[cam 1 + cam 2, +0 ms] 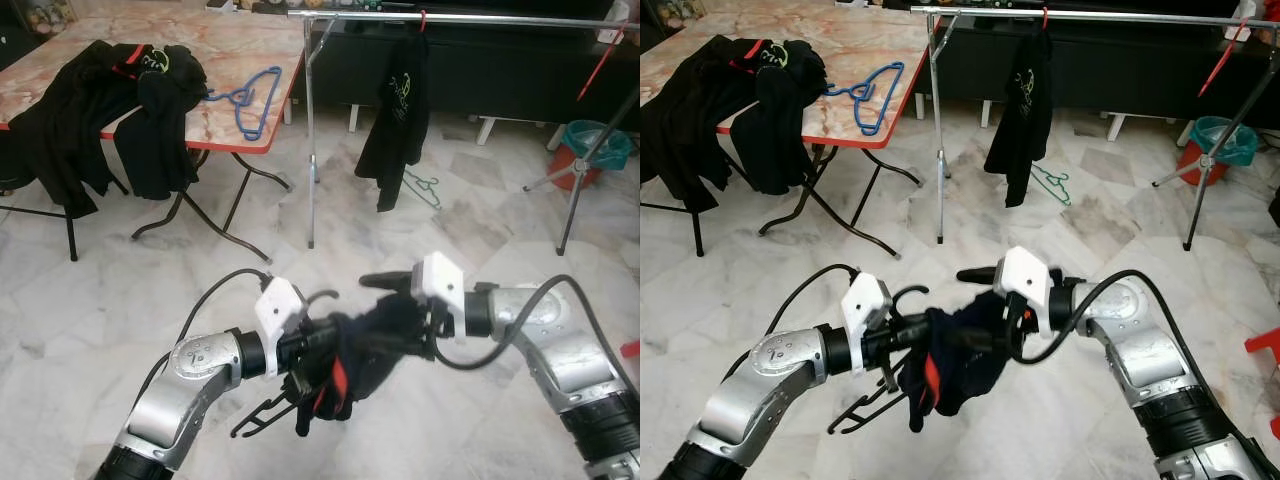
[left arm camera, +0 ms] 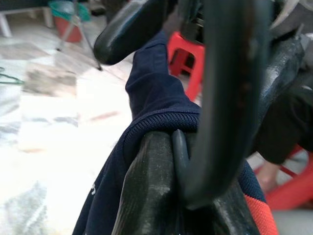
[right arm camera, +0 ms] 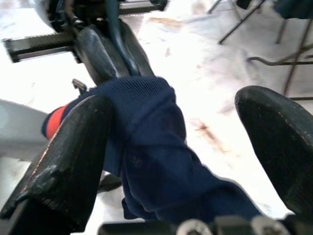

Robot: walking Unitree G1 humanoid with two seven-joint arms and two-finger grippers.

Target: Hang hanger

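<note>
Looking forward and down from the head, both eye views cover the same marble floor (image 1: 460, 210), the table (image 1: 235, 75) far left and the clothes rail (image 1: 1090, 14) at the far side. Looking along their fingers, both wrist views sit very close on the navy garment (image 3: 156, 147), with floor behind.

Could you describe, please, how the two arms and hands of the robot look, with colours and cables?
Both arms are silver metal with rounded joints and black sections near the body. A white block sits at each wrist, and a black cable loops outside each arm. The left hand and the right hand each have two long, glossy black fingers with rounded tips.
</note>
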